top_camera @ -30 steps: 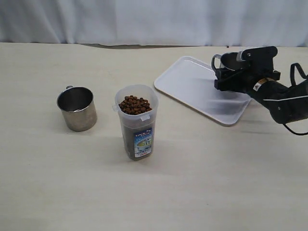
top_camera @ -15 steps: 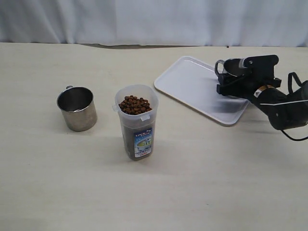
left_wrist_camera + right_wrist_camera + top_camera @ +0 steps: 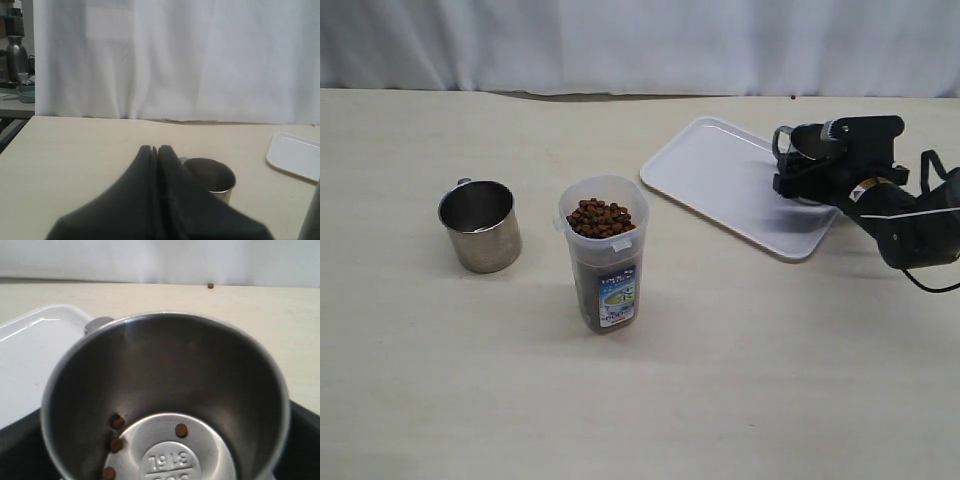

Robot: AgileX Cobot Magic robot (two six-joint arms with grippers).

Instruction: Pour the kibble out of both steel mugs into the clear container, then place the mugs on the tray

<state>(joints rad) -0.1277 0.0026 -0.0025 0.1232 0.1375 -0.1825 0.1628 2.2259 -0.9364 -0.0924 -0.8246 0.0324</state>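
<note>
Two steel mugs, well apart. Free steel mug (image 3: 480, 226) upright on the counter (image 3: 740, 380), at nine o'clock from the clear container (image 3: 605, 255), with no kibble visible inside. Clear container filled nearly to the rim with kibble (image 3: 599, 217).

Held steel mug (image 3: 807, 143) clamped in the right gripper (image 3: 812, 168), upright and low over the three o'clock end of the tray (image 3: 720, 180). Cannot tell whether its base touches the tray. Tray at two o'clock from the container. Right wrist view looks straight down into this mug: almost empty, only a few pellets (image 3: 116, 444) at the bottom. One stray pellet (image 3: 210, 285) on the counter beyond it.

Left gripper (image 3: 154, 150) closed with fingers pressed together, holding nothing, aimed toward the free mug from a distance.

Judged step: pouring apparently done, first mug being set on the tray. Next move likely calls for lowering the held mug until it sits flat inside the rim, opening the right gripper, and backing away without tipping it. After that, fetching the free mug, probably with the left gripper, which would need to open first.
</note>
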